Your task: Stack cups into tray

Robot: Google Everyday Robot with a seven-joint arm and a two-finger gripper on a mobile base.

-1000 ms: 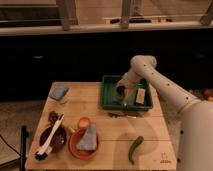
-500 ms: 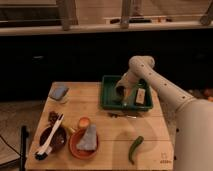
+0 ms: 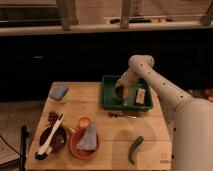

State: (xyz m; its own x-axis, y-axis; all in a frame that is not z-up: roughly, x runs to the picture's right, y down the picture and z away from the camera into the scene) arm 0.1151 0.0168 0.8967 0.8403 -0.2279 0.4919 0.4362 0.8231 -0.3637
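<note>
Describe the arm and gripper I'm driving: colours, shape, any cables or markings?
The arm is off-white, built of thick rounded tubular segments with a bulbous joint at the bend. Its gripper, down at the green tray, is off-white too, with a dark patch near the fingertips. No cables show, but small dark dots run along the arm.

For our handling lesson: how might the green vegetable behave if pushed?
The vegetable looks slim and curved, so it would probably pivot, not roll straight. Near the table edge, it might fall. The claw is inside the tray.
</note>
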